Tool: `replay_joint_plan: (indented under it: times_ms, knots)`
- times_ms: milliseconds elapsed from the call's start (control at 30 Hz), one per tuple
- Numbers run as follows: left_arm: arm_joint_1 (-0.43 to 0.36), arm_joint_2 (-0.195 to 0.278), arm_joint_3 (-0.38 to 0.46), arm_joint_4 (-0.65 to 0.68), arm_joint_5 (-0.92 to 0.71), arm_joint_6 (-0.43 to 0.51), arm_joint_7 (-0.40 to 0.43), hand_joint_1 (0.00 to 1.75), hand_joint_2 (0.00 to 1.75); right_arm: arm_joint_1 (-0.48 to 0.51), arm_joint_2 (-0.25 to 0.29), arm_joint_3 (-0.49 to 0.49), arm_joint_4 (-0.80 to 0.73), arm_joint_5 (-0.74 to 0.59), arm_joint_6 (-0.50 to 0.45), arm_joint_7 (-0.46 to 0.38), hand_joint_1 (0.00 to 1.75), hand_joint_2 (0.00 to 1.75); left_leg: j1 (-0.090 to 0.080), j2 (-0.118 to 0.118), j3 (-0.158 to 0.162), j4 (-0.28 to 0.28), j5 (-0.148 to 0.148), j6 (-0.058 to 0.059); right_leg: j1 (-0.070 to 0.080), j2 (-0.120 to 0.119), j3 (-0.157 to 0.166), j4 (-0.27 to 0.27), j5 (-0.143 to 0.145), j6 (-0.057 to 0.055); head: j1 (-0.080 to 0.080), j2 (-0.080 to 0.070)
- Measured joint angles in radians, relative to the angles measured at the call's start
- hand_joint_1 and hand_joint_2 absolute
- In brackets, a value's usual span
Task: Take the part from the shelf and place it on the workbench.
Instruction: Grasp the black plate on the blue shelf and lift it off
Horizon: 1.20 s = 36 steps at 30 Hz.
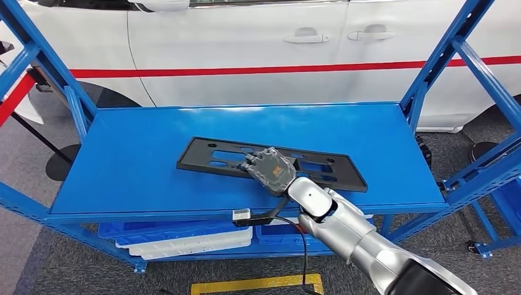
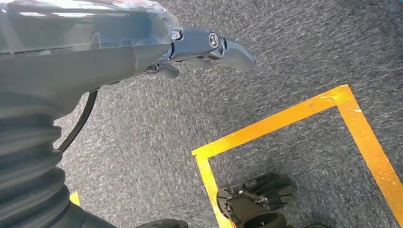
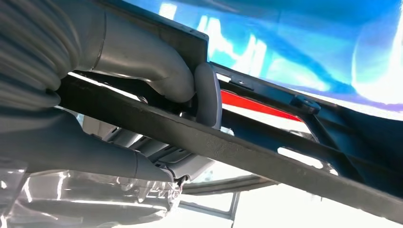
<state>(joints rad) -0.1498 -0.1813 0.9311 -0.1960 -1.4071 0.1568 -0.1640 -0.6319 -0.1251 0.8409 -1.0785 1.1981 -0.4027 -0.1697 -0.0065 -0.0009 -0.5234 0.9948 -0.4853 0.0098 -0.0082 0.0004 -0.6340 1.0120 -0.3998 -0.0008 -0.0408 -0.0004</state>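
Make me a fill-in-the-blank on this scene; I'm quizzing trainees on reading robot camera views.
1. The black plastic part is held above the ___ shelf.
2. The robot's ___ hand grips the part.
3. Behind the shelf stands a white ___ with a red stripe.
4. The left hand hangs above yellow ___ on the carpet.

Missing words: blue; right; car; tape

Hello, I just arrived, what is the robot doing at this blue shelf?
The robot is picking up a flat black plastic frame that is held above the top board of the blue shelf. Its right hand is on the frame's near edge; in the right wrist view the thumb and fingers sit on opposite faces of a bar of the frame, so it seems gripped. The left hand hangs over the grey floor, holding nothing. A white car stands behind the shelf.
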Motion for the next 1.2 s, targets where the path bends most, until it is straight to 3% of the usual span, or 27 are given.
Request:
replay_joint_plan:
  times_ms: [167,467,667,800,867,933,967,1000,1033,1067,1133,1200]
  knots:
    - [0.002,0.0,0.01,0.0,0.011,0.002,0.005,0.0,1.75,0.092,-0.065,-0.017,-0.148,-0.012,-0.009,0.004,1.75,1.75,0.0,0.0,0.001,0.0,0.0,0.001,0.0,0.0,0.001,0.0,-0.001,0.002,0.0,0.0]
    - [0.005,0.0,0.02,0.0,0.005,-0.003,0.056,0.0,1.75,0.318,-0.079,-0.035,-0.323,0.036,-0.04,0.02,1.75,1.75,-0.001,0.0,0.003,0.001,-0.005,0.003,-0.002,0.0,0.006,-0.001,-0.003,0.005,0.0,0.0]
    - [0.003,0.0,0.02,0.0,-0.006,-0.009,0.064,0.0,1.75,0.379,-0.077,-0.048,-0.357,0.044,-0.04,0.025,1.75,1.75,-0.006,0.0,0.005,0.007,-0.01,0.012,-0.006,0.0,0.013,-0.002,-0.003,0.016,0.0,0.0]
    - [0.002,-0.001,0.02,0.0,-0.01,-0.01,0.066,0.0,1.75,0.397,-0.071,-0.06,-0.367,0.045,-0.039,0.025,1.75,1.75,-0.003,0.002,0.009,0.0,0.003,0.028,-0.006,0.0,0.018,-0.004,-0.003,0.03,0.0,0.0]
    - [0.001,-0.002,0.02,0.0,-0.01,-0.01,0.066,0.0,1.75,0.402,-0.069,-0.065,-0.371,0.046,-0.039,0.025,1.75,1.75,0.002,0.006,0.012,-0.012,0.018,0.039,-0.004,0.001,-0.002,0.048,-0.049,0.034,0.0,0.0]
    - [0.0,-0.003,0.02,0.0,-0.01,-0.011,0.065,0.0,1.75,0.409,-0.069,-0.069,-0.371,0.046,-0.039,0.024,1.75,1.75,0.001,0.008,0.007,-0.013,0.024,0.045,-0.004,0.001,-0.051,0.175,-0.126,0.034,0.0,0.0]
    - [0.001,-0.003,0.02,0.0,-0.01,-0.012,0.065,0.0,1.75,0.412,-0.069,-0.071,-0.37,0.046,-0.039,0.023,1.75,1.75,-0.001,0.008,0.003,-0.01,0.025,0.047,-0.005,0.001,-0.075,0.236,-0.151,0.033,0.0,0.0]
    - [0.001,-0.003,0.02,0.0,-0.01,-0.013,0.064,0.0,1.75,0.416,-0.069,-0.073,-0.37,0.046,-0.039,0.022,1.75,1.75,-0.002,0.008,-0.001,-0.006,0.025,0.047,-0.005,0.001,-0.086,0.272,-0.158,0.033,0.0,0.0]
    - [0.001,-0.003,0.02,0.0,-0.01,-0.014,0.063,0.0,1.75,0.419,-0.069,-0.076,-0.37,0.046,-0.039,0.02,1.75,1.75,-0.003,0.007,-0.005,-0.002,0.025,0.046,-0.004,0.001,-0.079,0.269,-0.146,0.03,0.0,0.0]
    - [0.001,-0.003,0.02,0.0,-0.01,-0.015,0.062,0.0,1.75,0.42,-0.069,-0.078,-0.37,0.046,-0.039,0.019,1.75,1.75,-0.004,0.006,-0.007,0.001,0.024,0.046,-0.004,0.001,-0.053,0.227,-0.119,0.027,0.0,0.0]
    - [0.0,-0.005,0.02,0.0,-0.01,-0.016,0.06,0.0,1.75,0.42,-0.066,-0.084,-0.37,0.048,-0.039,0.016,1.75,1.75,-0.007,0.005,-0.011,0.008,0.023,0.043,0.001,0.0,0.027,0.09,-0.068,0.013,0.0,0.0]
    - [-0.002,-0.008,0.021,0.0,-0.01,-0.016,0.058,0.0,1.75,0.42,-0.063,-0.091,-0.37,0.052,-0.039,0.011,1.75,1.75,-0.007,0.003,-0.014,0.01,0.025,0.035,0.008,-0.002,0.069,0.011,-0.049,0.004,0.0,0.0]
